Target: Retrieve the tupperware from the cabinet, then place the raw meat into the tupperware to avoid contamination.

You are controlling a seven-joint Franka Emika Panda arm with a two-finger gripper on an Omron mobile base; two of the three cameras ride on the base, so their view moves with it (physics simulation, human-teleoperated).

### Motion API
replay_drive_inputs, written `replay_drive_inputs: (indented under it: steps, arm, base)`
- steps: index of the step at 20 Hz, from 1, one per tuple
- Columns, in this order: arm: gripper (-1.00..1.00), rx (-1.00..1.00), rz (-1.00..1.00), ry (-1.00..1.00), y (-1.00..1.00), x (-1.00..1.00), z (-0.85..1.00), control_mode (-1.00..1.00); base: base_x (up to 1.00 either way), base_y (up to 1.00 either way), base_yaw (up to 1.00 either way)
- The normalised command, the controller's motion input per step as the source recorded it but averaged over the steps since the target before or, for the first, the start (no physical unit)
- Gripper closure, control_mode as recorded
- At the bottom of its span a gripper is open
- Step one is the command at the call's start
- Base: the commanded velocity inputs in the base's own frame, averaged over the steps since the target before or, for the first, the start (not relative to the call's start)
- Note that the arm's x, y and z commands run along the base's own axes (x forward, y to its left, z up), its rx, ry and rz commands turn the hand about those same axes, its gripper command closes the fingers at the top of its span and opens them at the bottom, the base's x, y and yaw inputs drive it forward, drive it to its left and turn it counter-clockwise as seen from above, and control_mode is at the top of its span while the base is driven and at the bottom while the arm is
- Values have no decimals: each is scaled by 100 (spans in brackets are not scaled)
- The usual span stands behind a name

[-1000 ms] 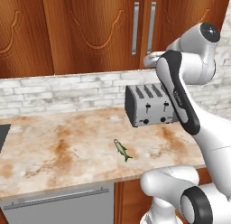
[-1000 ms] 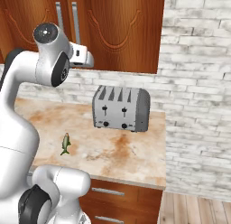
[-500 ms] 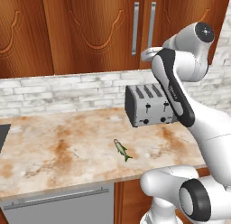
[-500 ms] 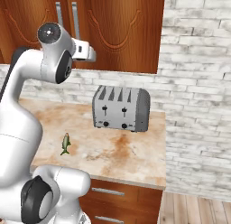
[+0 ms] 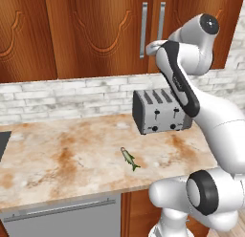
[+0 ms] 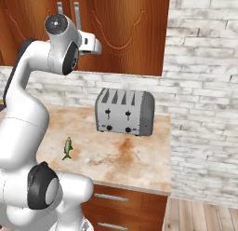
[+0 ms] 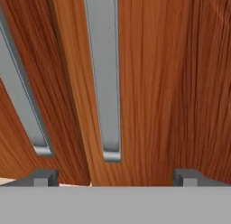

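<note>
Gripper point(image 7: 113, 177) spread wide and holding nothing, its two dark fingertips point(image 7: 44, 177) just short of the reddish-brown wooden cabinet point(image 5: 100, 35), both doors closed. Between the tips hangs the lower end of one long silver bar handle point(image 7: 106, 78); its twin point(image 7: 22, 96) runs beside it. Below, the tiny grey-green fish point(image 5: 129, 158) lies on open marble counter point(image 5: 57, 159), near the front edge, well apart from the grey metal toaster point(image 5: 160, 111).
</note>
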Motion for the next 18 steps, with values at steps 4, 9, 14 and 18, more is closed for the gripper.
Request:
replay_drive_inputs:
  steps: [4, 9, 14, 18]
  arm:
    - [-100, 0, 0, -1, 0, 32, 21, -100]
    - [-100, 0, 0, -4, 0, 29, 18, -100]
    - [-100, 0, 0, -6, 0, 28, 15, -100]
    - [-100, 0, 0, -11, 0, 26, 10, -100]
  base:
    - [0, 0, 0]
    - [0, 0, 0]
    - [0, 0, 0]
    - [0, 0, 0]
